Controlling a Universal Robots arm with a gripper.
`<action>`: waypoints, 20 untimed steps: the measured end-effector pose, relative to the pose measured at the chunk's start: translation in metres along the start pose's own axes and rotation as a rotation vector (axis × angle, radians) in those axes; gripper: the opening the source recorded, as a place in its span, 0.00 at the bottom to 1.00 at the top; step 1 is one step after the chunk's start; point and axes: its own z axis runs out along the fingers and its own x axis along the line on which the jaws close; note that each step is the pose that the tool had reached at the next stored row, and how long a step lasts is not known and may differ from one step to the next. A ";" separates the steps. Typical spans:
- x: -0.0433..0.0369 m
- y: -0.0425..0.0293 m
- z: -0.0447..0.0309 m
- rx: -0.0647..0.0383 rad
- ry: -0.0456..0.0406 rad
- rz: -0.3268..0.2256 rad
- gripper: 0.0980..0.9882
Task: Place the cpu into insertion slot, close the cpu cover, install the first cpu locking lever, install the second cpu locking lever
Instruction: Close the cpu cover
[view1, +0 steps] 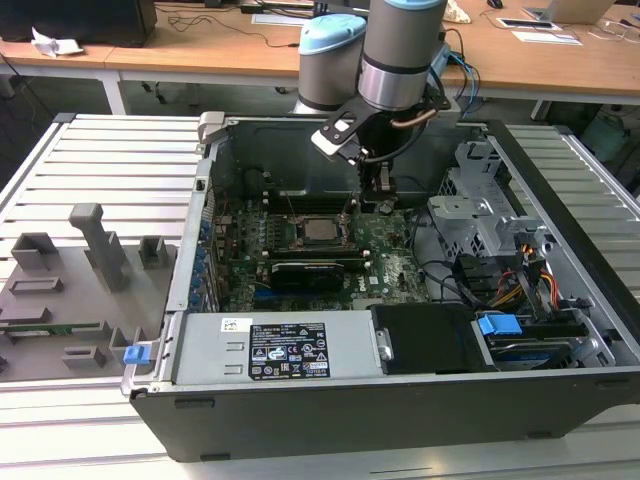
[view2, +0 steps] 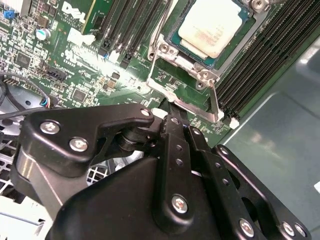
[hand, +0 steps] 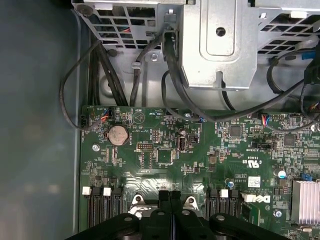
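Observation:
The cpu (view2: 214, 26) lies flat with its silvery top up in the insertion slot (view2: 166, 49) on the green motherboard; it is also in the exterior view (view1: 321, 229). The cpu cover (view2: 191, 62) is a silvery frame lying down around the chip. Thin wire locking levers (view2: 214, 100) stand raised up from the socket, and they are not latched. My gripper (view2: 170, 116) is shut with nothing between its fingers. It hovers just off one corner of the socket, close to a lever's end. Both black fingers (hand: 164, 197) are pressed together above the board. In the exterior view the gripper (view1: 378, 190) hangs just to the right of the socket.
Black memory slots (view2: 260, 60) flank the socket. A long black expansion card (view1: 305, 272) sits in front of it. A metal drive cage (view1: 480, 215) with cables (hand: 170, 65) stands on the exterior view's right, the power supply (view1: 270, 350) at the front. A grey fixture tray (view1: 70, 290) lies outside the case.

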 end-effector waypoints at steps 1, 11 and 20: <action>0.0000 -0.0014 0.0000 0.000 0.0000 0.000 0.01; 0.0002 -0.0078 0.0000 0.000 0.0000 0.000 0.01; 0.0004 -0.0153 -0.0001 0.000 0.0000 0.000 0.01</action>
